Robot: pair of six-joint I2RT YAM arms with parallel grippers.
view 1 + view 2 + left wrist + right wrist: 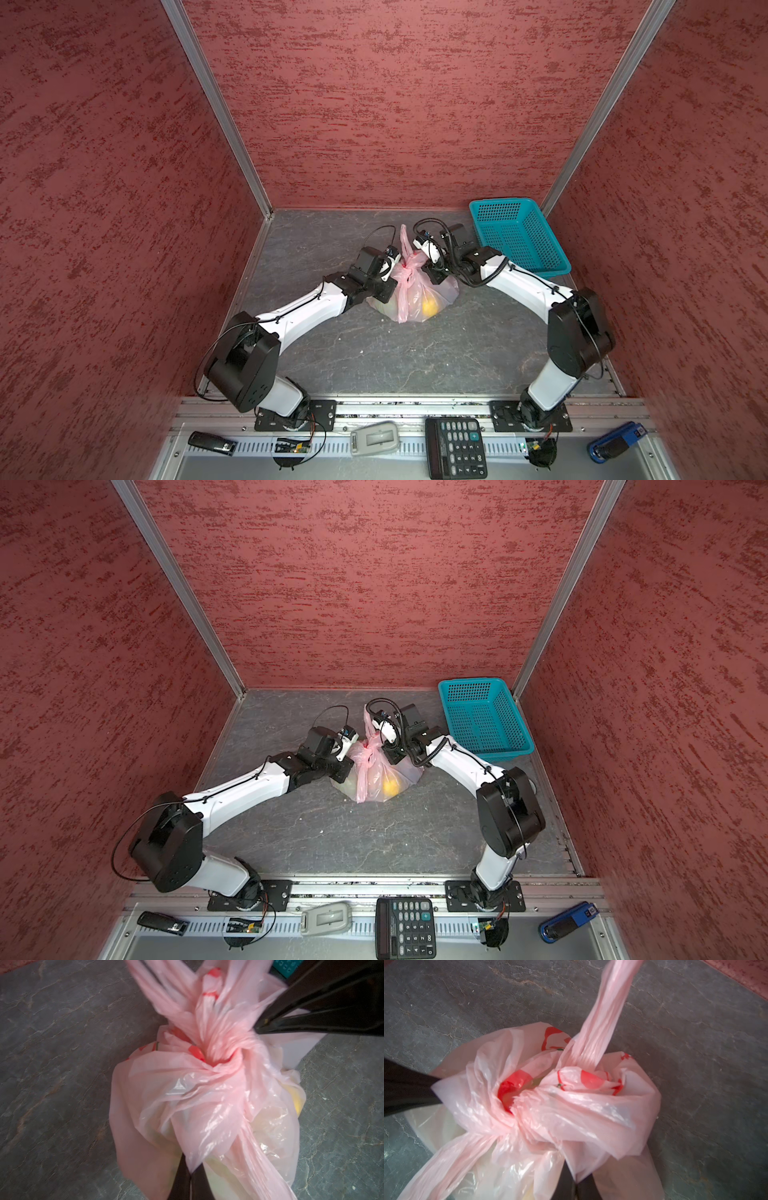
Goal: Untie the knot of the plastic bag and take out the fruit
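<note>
The pale-pink plastic bag (444,289) (409,771) sits mid-table with its knot (409,268) (368,746) (220,1057) (519,1122) on top. One tail (405,241) (608,1012) points toward the back wall, and another (401,307) drapes over the front. A yellow fruit (430,307) (391,787) (299,1103) shows through the film, with paler fruit blurred beside it. My left gripper (395,273) (192,1169) is shut on a fold of the bag left of the knot. My right gripper (424,270) (576,1182) is shut on a fold at the knot's right side.
A teal perforated basket (542,272) (507,753) stands at the back right, close behind the right arm. Red walls enclose three sides. A calculator (455,453), a grey device (374,438) and a blue stapler-like tool (615,442) lie on the front shelf.
</note>
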